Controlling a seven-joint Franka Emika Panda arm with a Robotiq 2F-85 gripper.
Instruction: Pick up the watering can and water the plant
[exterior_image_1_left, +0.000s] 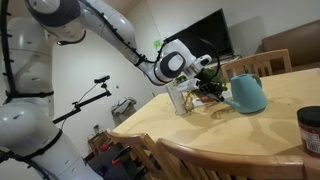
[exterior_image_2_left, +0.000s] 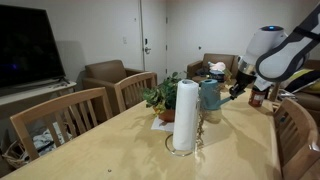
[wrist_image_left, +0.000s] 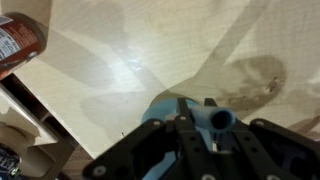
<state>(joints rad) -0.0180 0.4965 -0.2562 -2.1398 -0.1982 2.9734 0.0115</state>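
- Watering can (exterior_image_1_left: 247, 92), teal with a wide base, sits just beside the plant (exterior_image_1_left: 211, 90) in an exterior view. Its body is upright or nearly so, and I cannot tell whether its base touches the tabletop.
- The plant is small and leafy, and in an exterior view (exterior_image_2_left: 159, 97) it shows dark green leaves over an orange pot.
- The gripper (exterior_image_1_left: 207, 78) comes in on the side of the can away from the plant, at the end of the white arm (exterior_image_1_left: 110, 30).
- In the wrist view the gripper (wrist_image_left: 196, 128) has its dark fingers (wrist_image_left: 165, 150) clenched on a teal part of the can. The can's round opening shows just beside them. The part of the can that is grasped is the spout.
- A pale upright cylinder (exterior_image_2_left: 185, 115) stands just beside the plant, and in that exterior view it hides part of the can behind it.
- A dark jar (exterior_image_1_left: 310, 128) with a dark lid stands well apart from the plant, beyond the can. In the wrist view it lies at the upper corner of the frame.
- The wooden table (exterior_image_1_left: 200, 145) bears the plant and all of the above, and wooden chairs (exterior_image_2_left: 60, 115) stand at the table edge near the plant.
- A dark screen (exterior_image_2_left: 22, 45) stands on a low stand by the wall well behind the plant.
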